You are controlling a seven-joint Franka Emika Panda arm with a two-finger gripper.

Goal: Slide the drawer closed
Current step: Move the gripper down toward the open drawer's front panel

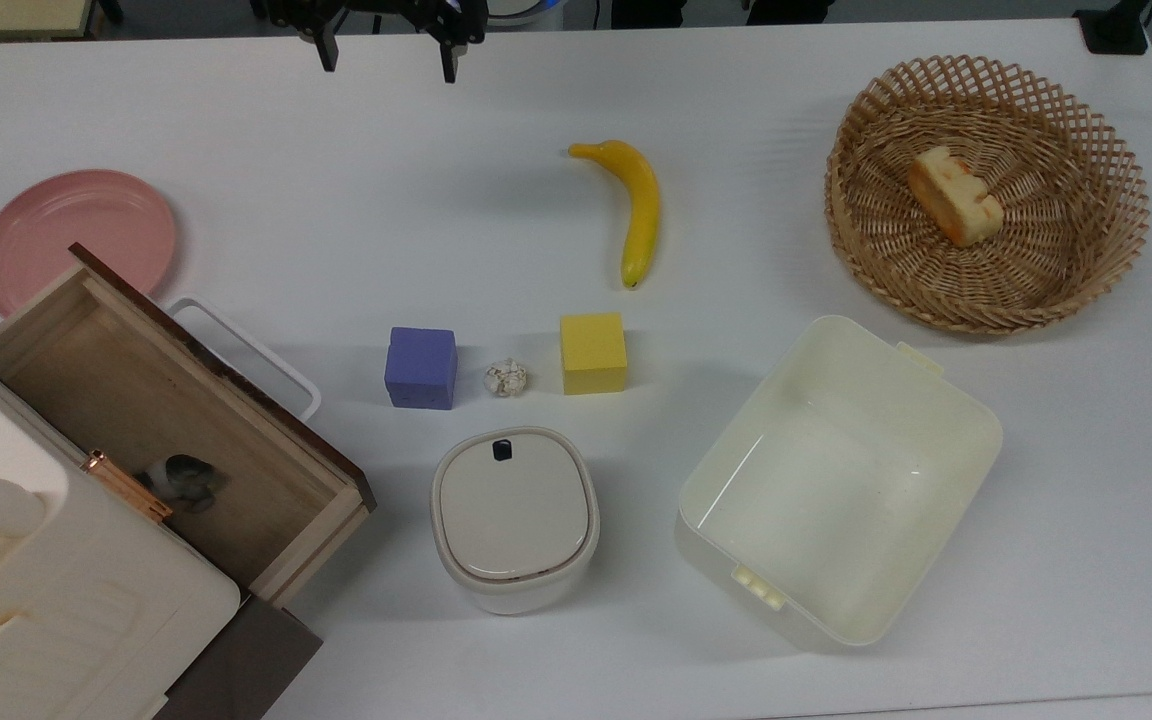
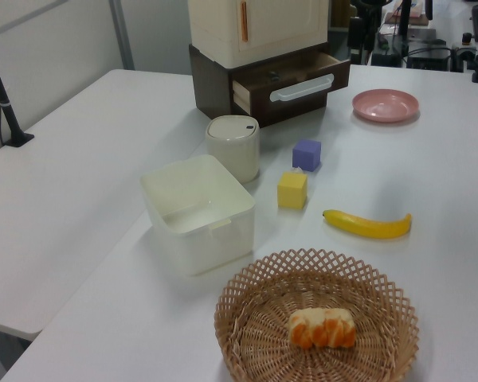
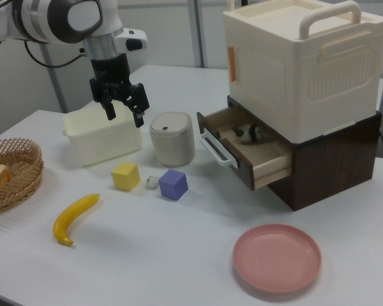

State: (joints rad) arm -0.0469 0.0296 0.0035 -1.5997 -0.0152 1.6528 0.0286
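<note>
Drawer [image 3: 252, 153] first: we see the large light-wood box with its dark brown front panel and white loop handle [image 3: 212, 148] pulled well out of the brown cabinet [image 3: 335, 159], at the top view's lower left, a small dark object [image 1: 181, 480] lying inside. We judge the main risks from here: a push landing on the loop handle off-centre could skew the drawer so it binds, and a hard shove could shift the whole cabinet and the cream plastic case [image 3: 303, 60] stacked on it. Near the front panel stand the round cream lidded canister [image 3: 172, 138] and the purple foam cube [image 3: 173, 184], which a low approach might clip. Our hand [image 3: 122, 105] hangs released, fingers spread, above the white table [image 1: 356, 200] and well apart from the drawer
</note>
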